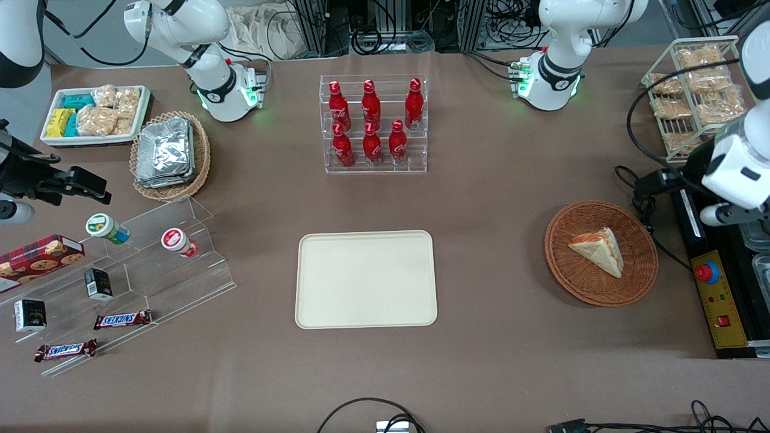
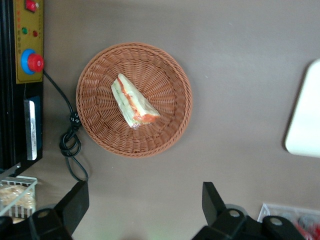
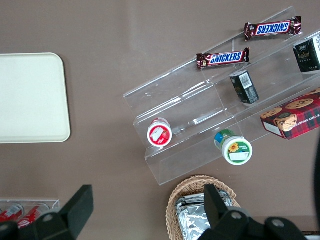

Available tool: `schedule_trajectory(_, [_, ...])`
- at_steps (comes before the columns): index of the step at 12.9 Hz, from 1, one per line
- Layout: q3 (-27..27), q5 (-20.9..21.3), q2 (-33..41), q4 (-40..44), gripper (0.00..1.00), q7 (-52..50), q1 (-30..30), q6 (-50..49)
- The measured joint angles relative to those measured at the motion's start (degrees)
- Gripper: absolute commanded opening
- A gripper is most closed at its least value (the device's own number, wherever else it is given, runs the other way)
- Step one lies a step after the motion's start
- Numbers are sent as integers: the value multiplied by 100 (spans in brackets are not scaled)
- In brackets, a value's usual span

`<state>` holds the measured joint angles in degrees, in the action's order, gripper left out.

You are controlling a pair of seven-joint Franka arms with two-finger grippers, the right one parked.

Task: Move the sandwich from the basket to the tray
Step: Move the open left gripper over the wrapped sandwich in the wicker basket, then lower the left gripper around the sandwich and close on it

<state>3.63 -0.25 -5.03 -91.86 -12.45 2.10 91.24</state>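
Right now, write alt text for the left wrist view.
A wrapped sandwich lies in a round brown wicker basket on a brown table. The open pincer hangs above bare table beside the basket, touching nothing. A corner of the cream tray shows at the frame's edge.

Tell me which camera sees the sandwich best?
The left wrist view: the sandwich lies whole in the basket, with the open claw above the table. The front view shows it smaller; the right wrist view misses it.

Robot lab: cable tangles (image 1: 385, 30), emergency-stop box (image 1: 716, 294), staged shop snacks.
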Motion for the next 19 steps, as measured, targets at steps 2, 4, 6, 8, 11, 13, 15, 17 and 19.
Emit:
schedule_trajectory(2, [-4,0,-7,-507,100,-351,148,621])
schedule_trajectory(4, [-5,0,31,-1009,100,-706,209,1191])
schedule_trajectory(6, [-2,0,96,-1418,100,-1062,206,1629])
schedule_trajectory(8, [-1,0,116,-1744,100,-1447,206,1983])
schedule_trajectory(11, [-1,32,104,-2234,100,-1937,206,2631])
schedule_trajectory(13, [-6,36,76,-2605,100,-2102,207,3094])
schedule_trajectory(15, [-45,38,2,-2868,100,-2251,208,3457])
schedule_trajectory(17, [-89,39,-117,-3053,100,-2344,237,3798])
schedule_trajectory(19, [-100,39,-248,-3212,100,-2433,309,4136])
